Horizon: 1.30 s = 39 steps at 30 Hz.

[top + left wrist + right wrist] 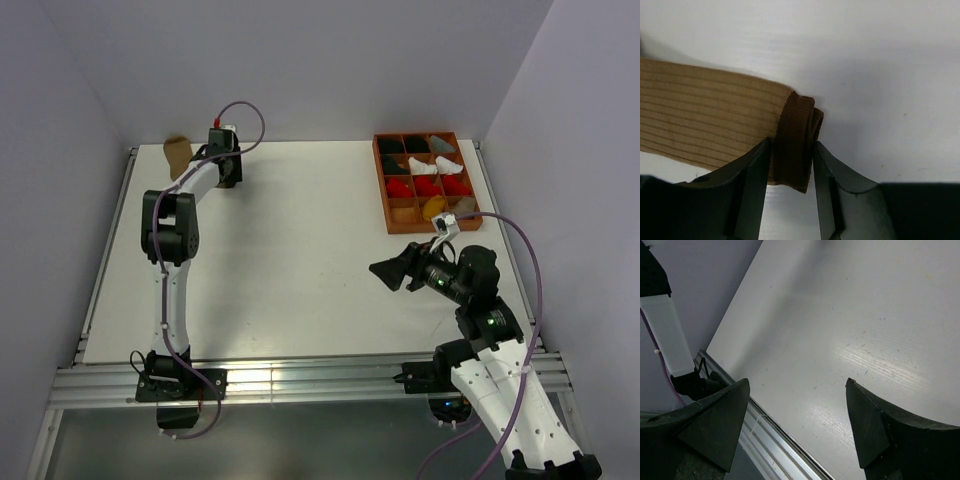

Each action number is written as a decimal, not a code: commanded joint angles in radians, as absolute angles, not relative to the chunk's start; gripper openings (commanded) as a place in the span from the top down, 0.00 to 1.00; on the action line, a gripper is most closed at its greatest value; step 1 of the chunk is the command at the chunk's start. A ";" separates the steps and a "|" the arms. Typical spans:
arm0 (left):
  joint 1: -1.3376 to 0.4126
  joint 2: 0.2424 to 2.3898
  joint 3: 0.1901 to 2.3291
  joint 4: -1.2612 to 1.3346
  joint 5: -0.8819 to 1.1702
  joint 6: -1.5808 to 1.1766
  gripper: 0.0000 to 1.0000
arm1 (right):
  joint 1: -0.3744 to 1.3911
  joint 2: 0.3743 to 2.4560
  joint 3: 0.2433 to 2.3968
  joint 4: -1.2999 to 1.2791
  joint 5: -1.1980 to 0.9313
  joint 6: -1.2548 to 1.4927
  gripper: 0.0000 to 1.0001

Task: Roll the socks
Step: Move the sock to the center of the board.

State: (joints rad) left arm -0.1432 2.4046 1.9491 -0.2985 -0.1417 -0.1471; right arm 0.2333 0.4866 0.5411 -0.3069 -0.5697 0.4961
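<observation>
At the far-left corner of the table (300,250), the tan sock (177,155) lies flat, close to the back edge and the wall. The left gripper (792,144) is at the sock's open end. In the wrist view its two fingers press against either side of the dark cuff (796,130), which is folded over on itself into a short first turn. It is a pinch on the cuff, though how firm cannot be told.

The weak spot, as I judge it, is that the hold takes only that narrow fold. If the fingers bite just the outer layer, the inner turn may slip loose and the roll will start slack or spring open. The ribbed body of the sock stretches away to the left with nothing pinning it, so any twist or push of the wrist may drag the whole sock across the smooth surface rather than wind it up. With the edge so near, a drag in the wrong direction could take it off the table.

Toward the right, the right gripper (797,382) hangs over bare table with its fingers spread wide and nothing between them. It is well apart from the sock, so it offers no help as an anchor for now. If it crosses over late, the two arms could crowd each other in that corner.

Farthest right stands the tray (380,180) of compartments, holding rolled bundles and what looks like a mustard sock (435,207).
</observation>
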 commanded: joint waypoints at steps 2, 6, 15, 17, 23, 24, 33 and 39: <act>-0.143 2.448 2.017 -0.405 -0.164 -0.117 0.56 | 0.242 0.476 0.528 -0.273 -0.581 0.479 0.16; -0.144 2.448 1.993 -0.425 -0.120 -0.101 0.71 | 0.242 0.463 0.517 -0.273 -0.586 0.485 0.16; -0.213 2.252 1.703 -0.411 -0.037 -0.205 0.81 | 0.242 0.433 0.500 -0.291 -0.575 0.502 0.16; -0.258 2.179 1.633 -0.400 -0.022 -0.253 0.79 | 0.242 0.423 0.495 -0.290 -0.568 0.512 0.16; -0.449 2.004 1.340 -0.384 -0.054 -0.498 0.75 | 0.242 0.416 0.495 -0.302 -0.563 0.512 0.16; -0.481 1.990 1.271 -0.379 -0.052 -0.562 0.75 | 0.242 0.416 0.495 -0.307 -0.563 0.512 0.16; -0.845 1.859 1.121 -0.325 -0.081 -0.844 0.55 | 0.242 0.405 0.480 -0.330 -0.557 0.502 0.16; -0.920 1.735 1.250 -0.440 -0.164 -0.810 0.33 | 0.242 0.403 0.489 -0.334 -0.564 0.491 0.17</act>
State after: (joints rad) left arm -0.9264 1.8282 1.1694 -0.3450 -0.1036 -0.7868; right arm 0.2333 0.4137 0.4824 -0.3405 -0.5652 0.5056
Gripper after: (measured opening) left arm 0.649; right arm 0.835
